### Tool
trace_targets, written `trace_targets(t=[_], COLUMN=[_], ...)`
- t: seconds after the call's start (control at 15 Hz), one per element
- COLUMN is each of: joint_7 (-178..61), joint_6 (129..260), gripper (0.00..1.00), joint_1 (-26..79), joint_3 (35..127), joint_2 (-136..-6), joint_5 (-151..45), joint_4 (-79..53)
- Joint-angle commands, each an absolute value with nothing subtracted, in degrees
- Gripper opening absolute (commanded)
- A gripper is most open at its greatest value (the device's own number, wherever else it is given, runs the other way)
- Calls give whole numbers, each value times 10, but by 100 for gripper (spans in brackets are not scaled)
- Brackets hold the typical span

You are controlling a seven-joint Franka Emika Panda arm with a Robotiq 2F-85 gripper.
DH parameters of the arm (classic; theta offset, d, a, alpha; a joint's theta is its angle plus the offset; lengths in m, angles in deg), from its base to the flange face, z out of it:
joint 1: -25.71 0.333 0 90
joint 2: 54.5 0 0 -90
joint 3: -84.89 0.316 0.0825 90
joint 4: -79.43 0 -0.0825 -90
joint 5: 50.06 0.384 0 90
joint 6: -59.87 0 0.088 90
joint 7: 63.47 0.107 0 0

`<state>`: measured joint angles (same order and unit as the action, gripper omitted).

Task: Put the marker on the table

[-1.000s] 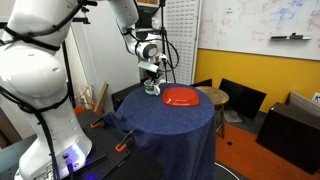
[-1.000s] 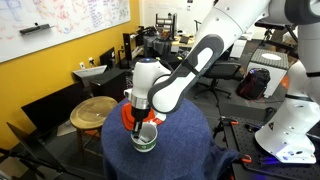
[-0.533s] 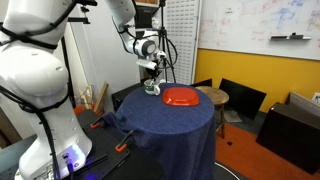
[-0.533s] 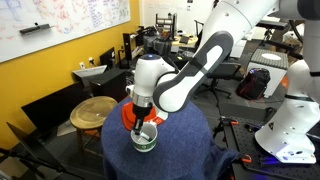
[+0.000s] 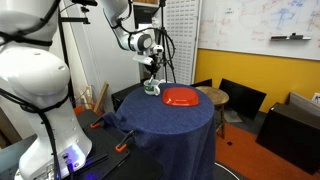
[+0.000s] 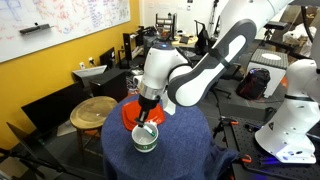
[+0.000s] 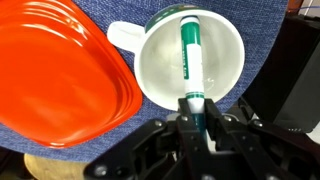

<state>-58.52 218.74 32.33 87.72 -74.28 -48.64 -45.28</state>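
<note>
One end of the marker (image 7: 189, 55) sits clamped in the hand (image 7: 194, 110), the rest inside the white mug (image 7: 160, 72).

1. The white ceramic mug (image 7: 228, 62) stands on the round navy-draped table (image 5: 165, 125), just beside the orange-red plastic dish (image 7: 60, 80).
2. The dark-green stick marker (image 7: 190, 55) reaches down into the mug, its upper end pinched by the gripper (image 7: 195, 108).

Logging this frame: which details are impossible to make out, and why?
1. Wrist view: the marker's near end, covered by the gripper.
2. Both exterior views: the marker's lower end, masked by the white mug.
3. Wrist view: the orange plate, cut off by the left edge.
4. Whether the marker's tip touches the mug's floor: no view shows it.
</note>
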Motion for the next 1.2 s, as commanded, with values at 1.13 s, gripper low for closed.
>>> trace_targets(t=[1.13], joint_7=[-550], joint_6=[2327], gripper=[5], joint_1=[273], joint_3=[851], joint_2=[-556], joint_5=[-336], joint_4=[-682])
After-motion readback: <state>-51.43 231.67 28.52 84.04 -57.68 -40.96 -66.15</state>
